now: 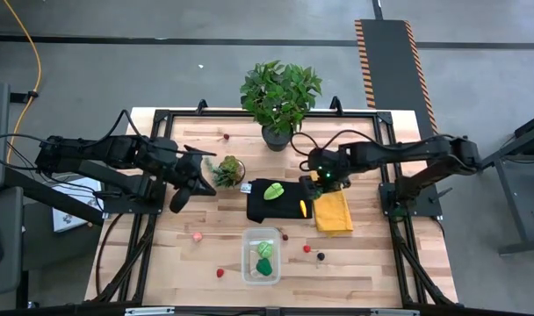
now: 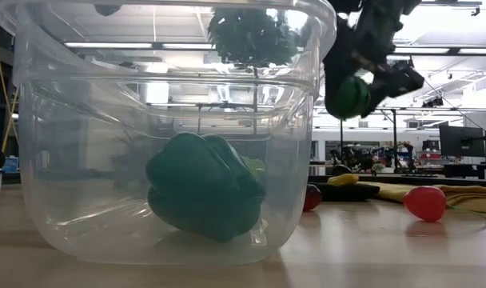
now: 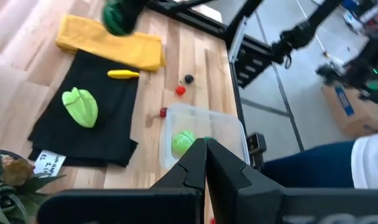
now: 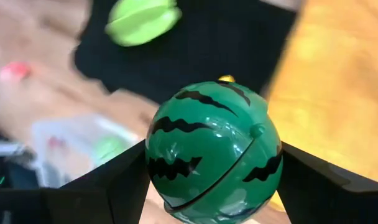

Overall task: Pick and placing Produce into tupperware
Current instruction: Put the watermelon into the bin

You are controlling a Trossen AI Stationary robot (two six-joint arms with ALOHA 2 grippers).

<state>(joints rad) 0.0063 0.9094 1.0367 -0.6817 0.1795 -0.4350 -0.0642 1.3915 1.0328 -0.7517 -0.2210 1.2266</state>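
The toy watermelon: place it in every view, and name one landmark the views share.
High view: toy watermelon in the right gripper, above the yellow cloth.
Low view: upper right, held off the table.
Left wrist view: top left.
Right wrist view: centre, between the fingers.
Shared landmark: the yellow cloth.

Even overhead light; wrist views motion-blurred; ceiling glare behind tupperware (image 2: 171, 120).

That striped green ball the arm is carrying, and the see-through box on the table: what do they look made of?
The toy watermelon, shut in the right gripper, looks like hard, glossy plastic: it catches light and shows a moulded seam across it. The tupperware looks like thin clear plastic, smooth and slightly hazy; the green pepper inside shows through its wall. Neither can be confirmed by look alone.
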